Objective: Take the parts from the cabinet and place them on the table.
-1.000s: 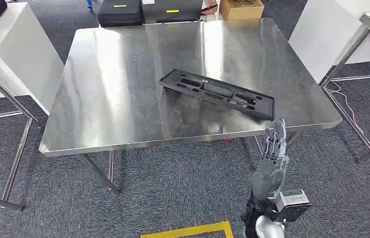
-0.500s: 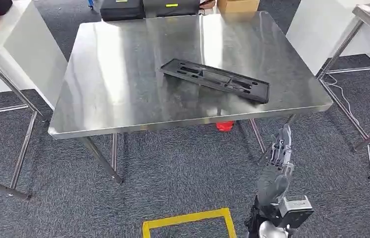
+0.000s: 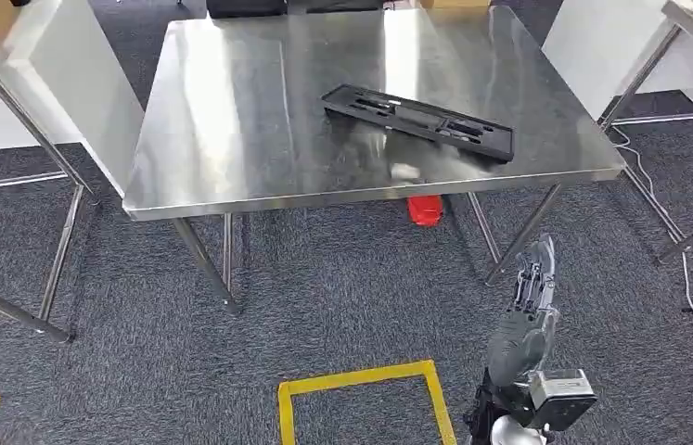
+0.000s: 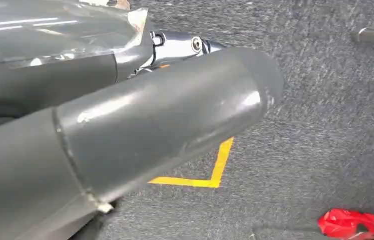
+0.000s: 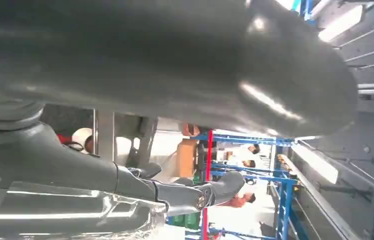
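A: Reading any labels or writing? 
B: None legible. The part (image 3: 419, 122), a long black moulded tray, lies flat on the steel table (image 3: 231, 139), toward its near right side, nothing touching it.

A: And the hands?
B: The right hand (image 3: 526, 311) hangs low over the carpet (image 3: 324, 297), in front of the table, fingers (image 3: 535, 273) stretched out and holding nothing. The left hand (image 4: 124, 125) sits close to its wrist camera; I cannot tell its state.

A: The room?
B: Grey carpet with yellow tape (image 3: 361, 389) squares, a red object (image 3: 424, 210) under the table, more steel tables (image 3: 8, 111) on both sides, a white cable (image 3: 686, 269) at right.
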### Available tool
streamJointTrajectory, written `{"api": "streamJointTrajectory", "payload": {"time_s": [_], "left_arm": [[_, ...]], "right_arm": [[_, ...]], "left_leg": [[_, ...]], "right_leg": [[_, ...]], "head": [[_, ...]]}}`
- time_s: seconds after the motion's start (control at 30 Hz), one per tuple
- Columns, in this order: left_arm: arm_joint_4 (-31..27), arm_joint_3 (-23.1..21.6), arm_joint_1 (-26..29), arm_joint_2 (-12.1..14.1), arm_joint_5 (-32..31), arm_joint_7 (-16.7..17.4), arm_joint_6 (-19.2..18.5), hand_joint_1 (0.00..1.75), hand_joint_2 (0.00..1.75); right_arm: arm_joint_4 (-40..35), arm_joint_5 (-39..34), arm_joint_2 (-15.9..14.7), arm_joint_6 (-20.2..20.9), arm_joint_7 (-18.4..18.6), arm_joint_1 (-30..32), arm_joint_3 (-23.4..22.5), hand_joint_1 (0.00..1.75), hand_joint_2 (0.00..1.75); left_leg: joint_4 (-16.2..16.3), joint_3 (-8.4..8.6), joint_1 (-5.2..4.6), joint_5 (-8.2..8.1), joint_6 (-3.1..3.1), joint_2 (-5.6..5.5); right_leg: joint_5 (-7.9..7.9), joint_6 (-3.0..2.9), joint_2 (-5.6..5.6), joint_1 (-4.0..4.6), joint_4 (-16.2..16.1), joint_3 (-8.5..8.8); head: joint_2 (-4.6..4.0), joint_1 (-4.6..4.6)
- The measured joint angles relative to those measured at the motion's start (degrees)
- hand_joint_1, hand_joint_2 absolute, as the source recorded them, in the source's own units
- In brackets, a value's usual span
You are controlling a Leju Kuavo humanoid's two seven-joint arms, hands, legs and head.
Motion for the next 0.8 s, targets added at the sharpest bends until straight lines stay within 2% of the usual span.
{"api": "streamJointTrajectory", "payload": {"time_s": [0.03, 0.07, 0.1, 0.13, 0.17, 0.2, 0.23, 0.27, 0.3, 0.33, 0.37, 0.4, 0.43, 0.47, 0.5, 0.6, 0.63, 0.67, 0.7, 0.73, 0.77, 0.8], "left_arm": [[0.0, 0.0, 0.0, 0.0, -0.1, 0.0, 0.0, 0.00, 0.00], [0.0, 0.0, -0.1, 0.0, -0.1, 0.0, 0.0, 0.00, 0.00], [0.0, 0.0, 0.0, 0.0, -0.2, 0.0, 0.1, 0.00, 0.00], [0.0, 0.0, 0.1, 0.1, -0.3, 0.0, 0.1, 0.00, 0.00], [0.0, 0.0, 0.1, 0.1, -0.3, 0.0, 0.3, 0.00, 0.00], [0.0, 0.0, 0.1, 0.1, -0.3, 0.0, 0.3, 0.00, 0.00], [0.0, 0.0, 0.1, 0.1, -0.3, 0.0, 0.3, 0.00, 0.00], [0.0, 0.0, 0.1, 0.1, -0.3, 0.0, 0.3, 0.00, 0.00], [0.0, 0.0, 0.1, 0.1, -0.3, 0.0, 0.3, 0.00, 0.00], [0.0, 0.0, 0.1, 0.1, -0.3, 0.0, 0.3, 0.00, 0.00], [0.0, 0.0, 0.1, 0.1, -0.3, 0.0, 0.3, 0.00, 0.00], [0.0, 0.0, 0.1, 0.1, -0.3, 0.0, 0.3, 0.00, 0.00], [0.0, 0.0, 0.1, 0.1, -0.3, 0.0, 0.3, 0.00, 0.00], [0.0, 0.0, 0.0, 0.1, -0.3, 0.0, 0.3, 0.00, 0.00], [0.0, 0.0, 0.0, 0.2, -0.3, 0.0, 0.3, 0.00, 0.00], [0.0, 0.0, 0.0, 0.2, -0.2, 0.0, 0.3, 0.00, 0.00], [0.0, 0.0, 0.0, 0.2, -0.2, 0.0, 0.3, 0.00, 0.00], [0.0, 0.0, 0.0, 0.1, -0.1, -0.1, 0.2, 0.00, 0.00], [0.0, 0.0, -0.1, 0.1, 0.0, -0.1, 0.2, 0.00, 0.00], [0.0, 0.0, 0.0, 0.1, 0.0, -0.1, 0.2, 0.00, 0.00], [0.0, 0.0, 0.0, 0.0, 0.0, -0.1, 0.2, 0.00, 0.00], [0.0, 0.0, 0.0, 0.0, 0.0, -0.1, 0.1, 0.00, 0.00]], "right_arm": [[-0.1, 0.0, 0.0, 0.0, 0.0, 0.0, 0.0, 0.00, 0.00], [-0.1, 0.0, 0.0, 0.1, 0.0, 0.3, -0.1, 0.00, 0.00], [-0.1, 0.0, -0.1, 0.2, 0.0, 0.6, -0.2, 0.00, 0.00], [-0.1, 0.0, -0.1, 0.3, 0.0, 0.9, -0.3, 0.00, 0.00], [-0.1, 0.0, -0.1, 0.5, 0.0, 1.0, -0.4, 0.00, 0.00], [-0.1, 0.0, -0.1, 0.6, 0.0, 1.0, -0.4, 0.00, 0.00], [-0.1, -0.1, -0.1, 0.6, 0.0, 1.1, -0.4, 0.00, 0.00], [-0.1, 0.0, -0.1, 0.7, 0.0, 1.2, -0.5, 0.00, 0.00], [-0.1, 0.0, -0.1, 0.7, 0.0, 1.3, -0.5, 0.00, 0.00], [-0.1, 0.0, -0.1, 0.7, 0.0, 1.5, -0.5, 0.00, 0.00], [-0.1, 0.0, -0.1, 0.7, 0.0, 1.6, -0.5, 0.00, 0.00], [-0.1, 0.0, -0.1, 0.7, 0.0, 1.7, -0.5, 0.00, 0.00], [-0.1, 0.0, -0.1, 0.7, 0.0, 1.7, -0.5, 0.00, 0.00], [-0.1, 0.0, -0.1, 0.7, -0.1, 1.7, -0.5, 0.00, 0.00], [-0.1, 0.0, -0.1, 0.7, -0.1, 1.6, -0.6, 0.00, 0.00], [-0.1, 0.0, 0.0, 0.8, -0.2, 1.7, -0.5, 0.00, 0.00], [-0.1, -0.1, 0.0, 0.8, -0.2, 1.6, -0.6, 0.00, 0.00], [-0.1, -0.1, 0.0, 0.8, -0.2, 1.7, -0.6, 0.00, 0.00], [-0.1, 0.0, 0.0, 0.9, -0.2, 1.6, -0.6, 0.00, 0.00], [-0.1, -0.1, -0.1, 1.2, -0.2, 1.6, -0.6, 0.00, 0.00], [0.0, -0.1, -0.1, 1.3, -0.2, 1.6, -0.6, 0.00, 0.00], [0.1, -0.1, -0.1, 1.4, -0.2, 1.6, -0.7, 0.00, 0.00]], "left_leg": [[-0.3, 0.02, -0.01, 0.75, -0.27, 0.05], [-0.5, -0.01, 0.12, 1.26, -0.45, 0.07], [-0.6, -0.04, 0.08, 1.68, -0.79, -0.01], [-0.2, -0.42, 0.45, 1.04, -1.08, -0.16], [1.4, -1.06, 0.51, -2.21, -1.51, -0.25], [4.8, -1.84, 0.60, -6.14, -1.79, -0.26], [9.1, -2.88, 0.61, -9.38, -2.08, -0.29], [13.7, -3.98, 0.62, -11.69, -2.33, -0.29], [16.8, -4.36, 0.66, -12.16, -2.48, -0.27], [17.7, -3.76, 0.70, -10.95, -2.52, -0.26], [16.3, -2.08, 0.72, -8.94, -2.46, -0.26], [12.2, 1.13, 0.74, -6.74, -2.30, -0.25], [6.8, 4.87, 0.73, -5.55, -1.98, -0.28], [1.3, 8.18, 0.65, -6.64, -1.34, -0.42], [-1.0, 9.48, 0.37, -7.05, -1.06, -0.41], [-2.2, 9.17, -0.09, -7.14, -0.67, -0.33], [-3.0, 8.93, 0.37, -6.27, 0.22, -0.18], [-3.2, 8.75, 0.48, -5.68, 0.74, 0.09], [-3.2, 8.19, 0.53, -5.19, 1.39, 0.17], [-3.2, 7.69, 0.50, -4.83, 1.35, 0.20], [-3.2, 7.11, 0.48, -4.45, 1.34, 0.27], [-3.1, 6.58, 0.48, -4.05, 1.20, 0.32]], "right_leg": [[0.21, -0.05, 0.06, -0.01, 0.2, -0.92], [0.51, -0.26, 0.09, 0.17, 0.4, -1.10], [0.97, -0.75, 0.06, 0.12, 0.4, -1.32], [1.67, -1.56, -0.11, -1.19, 0.2, -1.62], [2.30, -2.16, -0.31, -0.92, 0.2, -2.26], [2.91, -2.91, -0.42, -0.89, 0.2, -2.94], [3.53, -3.11, -0.48, -0.77, 0.3, -3.66], [4.22, -3.13, -0.53, -0.65, 0.3, -4.21], [4.91, -3.07, -0.54, -0.61, 0.5, -5.08], [5.40, -2.88, -0.55, -0.61, 0.6, -5.97], [5.82, -2.67, -0.56, -0.63, 0.9, -6.77], [6.14, -2.49, -0.56, -0.65, 1.2, -7.51], [6.36, -2.31, -0.54, -0.64, 1.5, -7.90], [6.57, -2.18, -0.59, -0.65, 1.7, -8.25], [7.01, -1.56, -0.65, -0.27, 1.8, -8.52], [8.02, -0.46, -0.77, -0.56, 1.5, -9.18], [8.21, -0.02, -0.71, 0.22, 1.6, -9.51], [6.70, -0.18, -0.51, -0.29, 3.1, -10.75], [4.28, -0.63, -0.25, -0.28, 6.5, -12.10], [2.02, -0.83, -0.18, -0.55, 11.0, -13.77], [-0.11, -0.83, -0.06, -0.67, 16.0, -15.57], [-1.38, -0.53, -0.03, -0.69, 19.5, -16.61]], "head": [[0.00, -0.11], [0.00, -0.06], [0.00, -0.09], [0.00, -0.06], [0.00, -0.30], [0.00, -0.46], [0.00, -0.55], [0.00, -0.50], [0.00, -0.57], [0.00, -0.52], [0.00, -0.55], [0.00, -0.59], [0.00, -0.59], [0.00, -0.55], [0.00, -0.42], [0.00, -0.50], [0.00, -0.42], [0.00, -0.48], [0.00, 0.00], [0.00, 0.29], [0.00, 0.17], [0.00, 0.35]]}}
